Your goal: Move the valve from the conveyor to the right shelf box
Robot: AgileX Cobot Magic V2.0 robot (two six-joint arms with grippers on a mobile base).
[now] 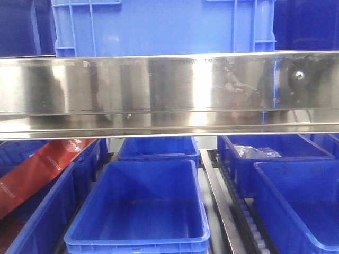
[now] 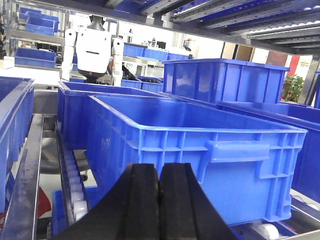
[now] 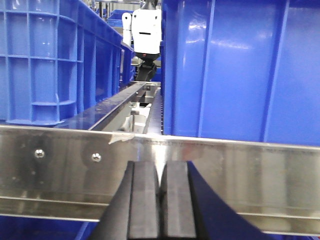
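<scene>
No valve shows in any view. The left claw [image 2: 160, 200] sits bottom centre, its pads pressed together on nothing, before a blue bin [image 2: 200, 150] on rollers. The right claw [image 3: 161, 200], likewise closed and empty, faces a steel shelf rail [image 3: 225, 175] crossing the frame, blue crates [image 3: 235, 65] above. A white robot [image 2: 95, 47] stands upper left.

A polished steel shelf rail [image 1: 169, 95] spanned the front view, reflecting bright overhead light, with roller tracks [image 1: 233, 211] running between the rows beneath it. Blue plastic bins [image 1: 140, 206] filled the racking above and below; one on the left held a red package [image 1: 42, 169], one at right a clear plastic bag [image 1: 257, 152]. Behind the racks stood a white machine [image 2: 95, 47], further shelving with blue bins [image 2: 35, 20], and a green plant [image 2: 295, 87] at far right.
</scene>
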